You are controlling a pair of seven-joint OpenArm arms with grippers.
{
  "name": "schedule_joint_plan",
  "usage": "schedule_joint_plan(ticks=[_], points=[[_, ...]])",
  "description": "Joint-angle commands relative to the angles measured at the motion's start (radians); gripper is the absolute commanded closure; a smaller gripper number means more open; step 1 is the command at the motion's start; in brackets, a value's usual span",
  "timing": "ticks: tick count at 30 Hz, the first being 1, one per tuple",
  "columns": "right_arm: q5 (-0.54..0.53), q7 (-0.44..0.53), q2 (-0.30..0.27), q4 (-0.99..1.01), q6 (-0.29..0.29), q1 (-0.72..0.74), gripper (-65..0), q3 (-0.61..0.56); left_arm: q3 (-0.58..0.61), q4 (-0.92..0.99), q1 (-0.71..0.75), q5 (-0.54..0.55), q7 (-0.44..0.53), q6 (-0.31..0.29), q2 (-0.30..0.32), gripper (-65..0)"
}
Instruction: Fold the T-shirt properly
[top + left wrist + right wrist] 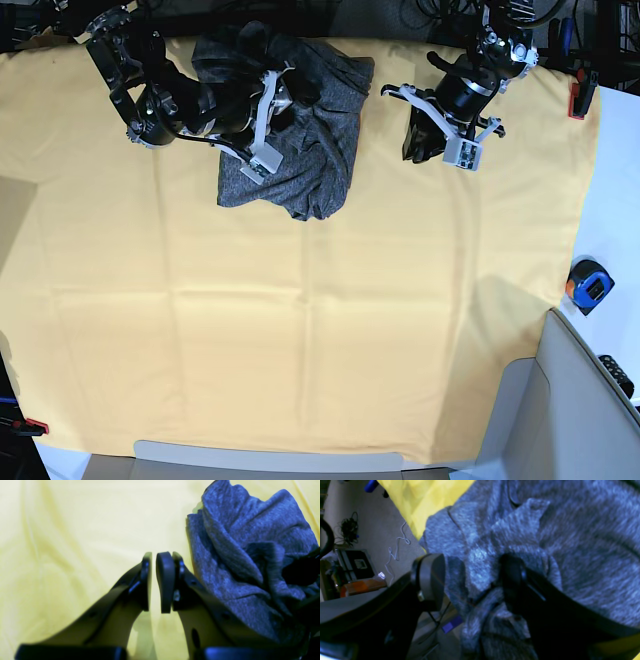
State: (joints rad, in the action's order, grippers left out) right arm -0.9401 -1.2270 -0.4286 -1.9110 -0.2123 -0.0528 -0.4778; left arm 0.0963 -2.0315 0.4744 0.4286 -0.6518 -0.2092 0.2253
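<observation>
The heather-grey T-shirt (320,150) lies crumpled in a heap at the far side of the yellow cloth, left of centre. My right gripper (270,125) sits on the heap's left part. In the right wrist view its jaws (470,567) stand wide apart, open, with bunched T-shirt fabric (570,542) loose between them. My left gripper (418,148) hovers over bare cloth to the right of the shirt. In the left wrist view its fingers (153,557) are shut with only a thin slit and nothing between them, and the T-shirt (250,555) rises just beside its right finger.
The yellow-orange cloth (300,330) covers nearly the whole table. An orange and black tape measure (588,283) lies on the white strip at the right. Red clamps (578,100) pin the cloth at the far right and at the near left corner. A grey panel (560,400) stands at the lower right.
</observation>
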Motion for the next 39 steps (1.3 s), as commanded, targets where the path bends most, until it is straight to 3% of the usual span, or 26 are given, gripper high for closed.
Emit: schedule_joint_plan(ticks=[1,4,9,14,22,26,33,39], points=[[-0.013,0.013,-0.003,-0.012,-0.005,0.009,-35.4,0.003,-0.005,-0.015,0.001,0.003,0.025,-0.005,0.006,-7.0],[-0.013,0.013,-0.002,-0.011,-0.006,0.009,-27.5,0.003,0.001,-0.015,0.001,0.003,0.025,-0.005,0.006,-7.0],[-0.013,-0.041,0.066,-0.018,-0.006,0.017,0.0,0.000,0.000,-0.013,-0.001,0.002,0.025,-0.005,0.004,-6.9],[-0.013,-0.046,0.083,-0.052,-0.008,0.078,-0.6,-0.092,0.001,-0.013,-0.003,0.000,0.025,-0.005,0.004,-6.9],[-0.015,-0.092,0.113,-0.049,-0.020,0.147,-0.6,-0.129,-0.007,0.019,-0.004,-0.001,0.023,-0.003,0.006,-6.9],[-0.015,-0.093,0.113,-0.031,-0.101,0.229,-0.2,-0.213,-0.007,0.022,-0.006,-0.001,0.023,-0.003,0.004,-6.9],[-0.013,-0.092,0.155,0.087,-0.298,0.379,-0.1,-0.376,-0.008,0.022,-0.030,-0.001,0.025,0.000,0.004,-6.9],[0.020,-0.093,0.219,0.152,-0.356,0.477,0.0,-0.520,-0.008,0.024,-0.033,-0.001,0.025,0.001,0.003,-6.9]])
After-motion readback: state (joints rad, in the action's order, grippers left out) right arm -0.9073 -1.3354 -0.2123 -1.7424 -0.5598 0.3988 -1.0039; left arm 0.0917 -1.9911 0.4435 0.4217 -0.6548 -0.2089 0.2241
